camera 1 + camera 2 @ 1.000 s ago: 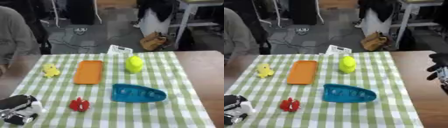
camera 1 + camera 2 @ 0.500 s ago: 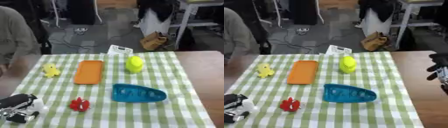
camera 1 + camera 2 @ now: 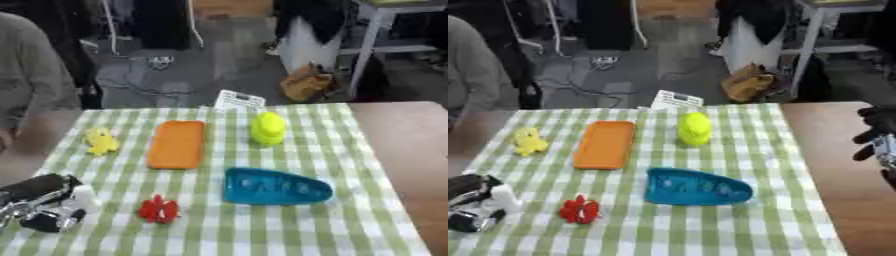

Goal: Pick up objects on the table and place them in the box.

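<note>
Left robot hand (image 3: pixel 44 207) is seen curled at the worktop's (image 3: pixel 289 235) near-left corner, a small white object grasped. Red object (image 3: pixel 159 210) lies just to its right, nearest; left is judged the closer hand. Right robot hand (image 3: pixel 878 137) is partly seen at the right edge; state cannot be told. No box is seen.

On the checked cloth (image 3: pixel 350 210), a tray (image 3: pixel 177 144) lies at centre left with a small toy (image 3: pixel 101 141) to its left, a rounded toy (image 3: pixel 267 128) to its right, a card (image 3: pixel 238 99) behind, and a boat-shaped dish (image 3: pixel 276 186) lower right.
</note>
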`<state>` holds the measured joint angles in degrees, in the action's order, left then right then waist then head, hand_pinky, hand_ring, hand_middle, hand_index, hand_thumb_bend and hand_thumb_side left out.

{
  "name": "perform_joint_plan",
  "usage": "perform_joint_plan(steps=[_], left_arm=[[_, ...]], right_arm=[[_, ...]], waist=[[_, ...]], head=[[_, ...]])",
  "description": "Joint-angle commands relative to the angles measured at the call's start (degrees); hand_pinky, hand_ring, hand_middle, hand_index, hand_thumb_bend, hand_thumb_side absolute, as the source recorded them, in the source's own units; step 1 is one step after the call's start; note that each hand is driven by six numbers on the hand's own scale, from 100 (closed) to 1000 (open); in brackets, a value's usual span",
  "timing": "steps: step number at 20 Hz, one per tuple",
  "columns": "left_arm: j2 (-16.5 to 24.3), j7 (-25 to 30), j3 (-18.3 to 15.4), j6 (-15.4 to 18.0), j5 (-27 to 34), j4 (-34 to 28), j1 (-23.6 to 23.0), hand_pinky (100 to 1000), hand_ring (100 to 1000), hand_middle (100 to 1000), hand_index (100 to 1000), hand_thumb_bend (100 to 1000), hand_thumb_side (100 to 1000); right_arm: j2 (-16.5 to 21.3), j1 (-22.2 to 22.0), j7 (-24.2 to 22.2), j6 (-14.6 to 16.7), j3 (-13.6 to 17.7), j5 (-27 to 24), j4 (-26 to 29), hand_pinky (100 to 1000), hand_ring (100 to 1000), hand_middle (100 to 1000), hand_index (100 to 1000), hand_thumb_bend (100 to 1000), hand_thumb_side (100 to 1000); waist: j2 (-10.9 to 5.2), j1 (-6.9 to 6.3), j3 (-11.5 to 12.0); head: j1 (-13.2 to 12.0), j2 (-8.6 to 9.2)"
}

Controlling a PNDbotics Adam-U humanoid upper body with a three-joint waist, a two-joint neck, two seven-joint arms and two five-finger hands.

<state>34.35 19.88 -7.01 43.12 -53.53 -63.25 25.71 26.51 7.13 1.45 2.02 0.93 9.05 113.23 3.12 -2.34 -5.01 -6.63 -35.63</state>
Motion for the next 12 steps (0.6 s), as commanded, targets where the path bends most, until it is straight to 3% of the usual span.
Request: perform_joint_plan(steps=[1,7,12], left_arm=[[3.13,2.59,1.62,2.60,3.19,-1.55,4.36,481,428,235,340,100,215],[-1.00,4.42,5.16,2.99,4.22,2.58,13.45,491,448,252,356,100,203],[-5.84,-0.85,6.15,-0.76,-2.65,8.31,18.40,494,446,253,357,138,193]], right_arm=[[1.11,0.80,-0.29,0.13,-0.05,-0.07,1.32,493,594,734,698,100,713],[0.93,0.90,-0.50,0.18,-0.23,-0.25,1.30,493,594,734,698,100,713],[0.57,1.13,-0.62,0.23,-0.35,-0.48,1.33,493,594,734,698,100,713]], waist=[[-0.90,0.43,-0.21],[-0.93,0.58,-0.80],[-0.81,0.94,-1.50]], head=[[-0.36,0.71],[-0.64,0.89],[-0.71,0.89]])
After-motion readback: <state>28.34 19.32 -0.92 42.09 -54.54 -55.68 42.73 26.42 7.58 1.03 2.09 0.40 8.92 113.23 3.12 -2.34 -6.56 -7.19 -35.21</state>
